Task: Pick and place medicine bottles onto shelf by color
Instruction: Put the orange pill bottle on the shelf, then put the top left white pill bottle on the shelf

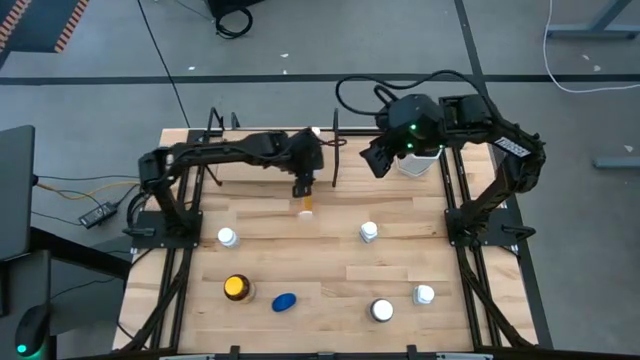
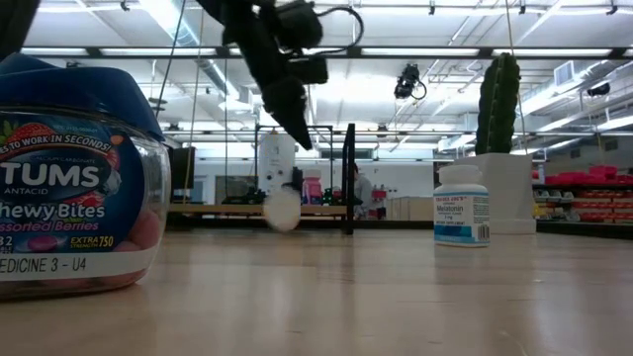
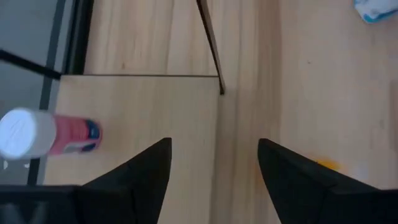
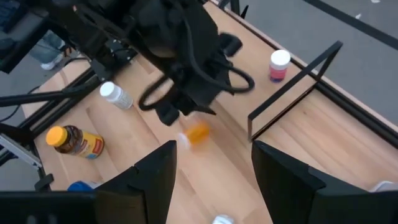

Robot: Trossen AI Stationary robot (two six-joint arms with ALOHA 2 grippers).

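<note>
My left gripper (image 1: 303, 187) is open, pointing down over the table at the shelf's right end. A small orange bottle (image 1: 306, 207) lies just near of it. In the left wrist view only a sliver of the orange bottle (image 3: 323, 163) shows, outside one finger. It looks blurred in the right wrist view (image 4: 198, 132). Whether a finger touches it, I cannot tell. The shelf (image 3: 137, 112) holds a pink, white-capped bottle (image 3: 37, 134) standing upright. My right gripper (image 4: 214, 174) is open and empty, high above the far right of the table.
A white cactus pot (image 1: 415, 160) stands at the far right. White-capped bottles (image 1: 228, 237) (image 1: 369, 232) (image 1: 424, 295) (image 1: 382, 310), an amber yellow-lidded one (image 1: 237, 288) and a blue one (image 1: 284, 302) sit on the near half. Black shelf rods (image 1: 335, 150) stand beside my left gripper.
</note>
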